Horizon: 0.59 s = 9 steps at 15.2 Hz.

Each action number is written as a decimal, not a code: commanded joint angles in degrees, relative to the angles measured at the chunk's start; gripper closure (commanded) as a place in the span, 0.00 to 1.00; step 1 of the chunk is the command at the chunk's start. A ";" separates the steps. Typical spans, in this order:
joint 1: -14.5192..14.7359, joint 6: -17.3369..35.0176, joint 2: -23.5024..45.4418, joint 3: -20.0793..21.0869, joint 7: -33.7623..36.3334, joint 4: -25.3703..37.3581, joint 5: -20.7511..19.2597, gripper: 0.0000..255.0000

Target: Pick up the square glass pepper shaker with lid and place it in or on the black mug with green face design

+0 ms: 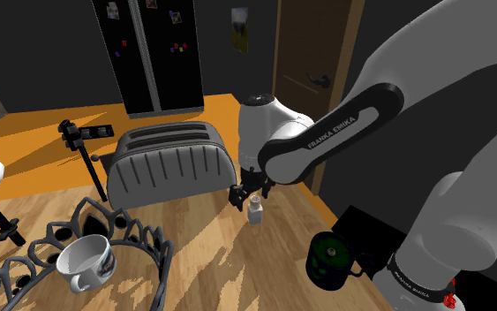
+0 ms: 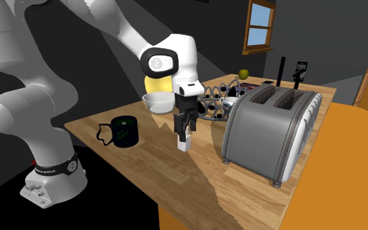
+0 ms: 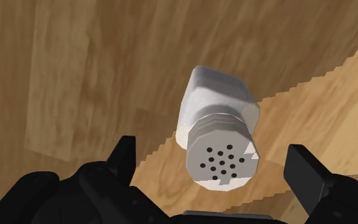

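The pepper shaker (image 1: 255, 211) (image 2: 184, 144) (image 3: 219, 121) is a small pale square bottle with a perforated lid, standing upright on the wooden table (image 1: 211, 265). My gripper (image 1: 250, 196) (image 2: 185, 128) (image 3: 212, 156) hangs just above it, open. Its fingers (image 3: 125, 153) stand well apart on either side of the lid and touch nothing. The black mug with green markings (image 1: 327, 258) (image 2: 125, 131) stands on the table close to the stand, toward the shoulder view's lower right of the shaker.
A grey toaster (image 1: 171, 162) (image 2: 270, 127) stands just beyond the shaker. A grey openwork crown stands around a white mug (image 1: 85, 261). A white bowl (image 2: 157, 100) sits behind the gripper in the second exterior view. The table edge runs near the black mug.
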 commanded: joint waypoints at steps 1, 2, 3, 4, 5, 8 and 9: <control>-0.04 0.36 0.26 0.04 0.12 -0.09 -0.14 0.00; -0.04 0.36 0.26 0.04 0.12 -0.09 -0.14 0.00; -0.04 0.36 0.26 0.04 0.12 -0.09 -0.14 0.00; -0.04 0.36 0.26 0.04 0.12 -0.09 -0.14 0.00; -0.04 0.36 0.26 0.04 0.12 -0.09 -0.14 0.00; -0.04 0.35 0.25 0.04 0.12 -0.09 -0.14 1.00; -0.04 0.35 0.25 0.04 0.12 -0.09 -0.14 1.00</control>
